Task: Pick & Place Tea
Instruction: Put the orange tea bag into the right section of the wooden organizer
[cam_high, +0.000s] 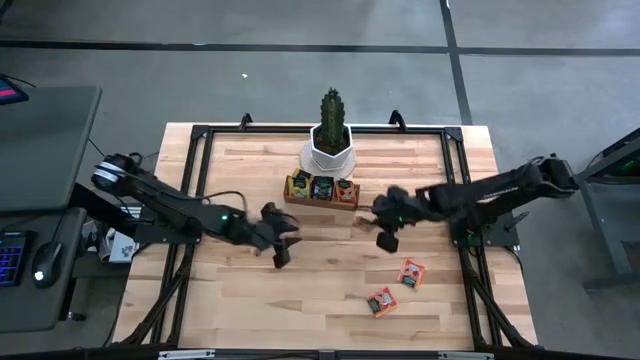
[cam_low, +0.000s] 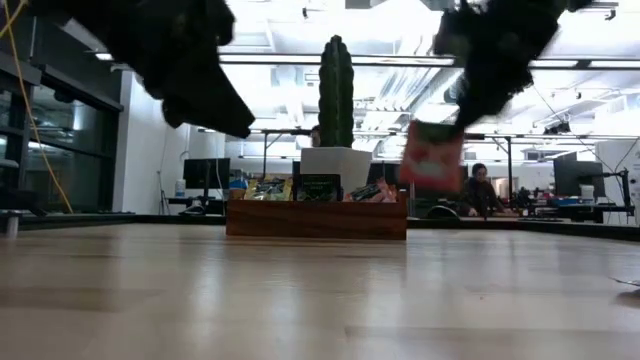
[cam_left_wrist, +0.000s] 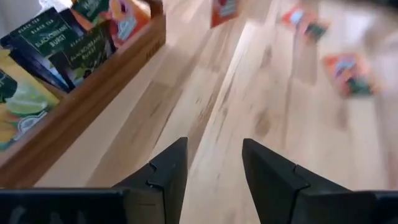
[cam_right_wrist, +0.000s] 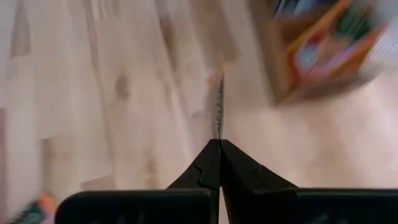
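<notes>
Right gripper (cam_high: 385, 238) is above the table, just off the tray's right end, fingers pressed together on one orange-red sachet (cam_low: 432, 156). The sachet hangs edge-on below the fingertips in the right wrist view (cam_right_wrist: 218, 112); in the low view it is clear of the wood, hanging beside the tray's right end.

Left gripper (cam_high: 281, 250) is raised over the table just in front of the tray's left end, fingers (cam_left_wrist: 166, 174) spread, nothing between them.

Two more orange-red sachets lie flat on the table on the right side, well clear of the tray: one (cam_high: 411, 272) nearer the right arm, one (cam_high: 381, 301) closer to the front edge. Total loose orange-red ones: three, counting the held one.

One wooden tray (cam_high: 320, 200) with three compartments, sachets standing in each: yellow-green left (cam_high: 299, 185), dark middle (cam_high: 322, 187), orange-red right (cam_high: 346, 190). Can't count them per compartment.

One cactus (cam_high: 331, 112) in one white pot (cam_high: 328, 158), directly behind the tray.

One person (cam_low: 479, 190) seated in the room beyond the table.
</notes>
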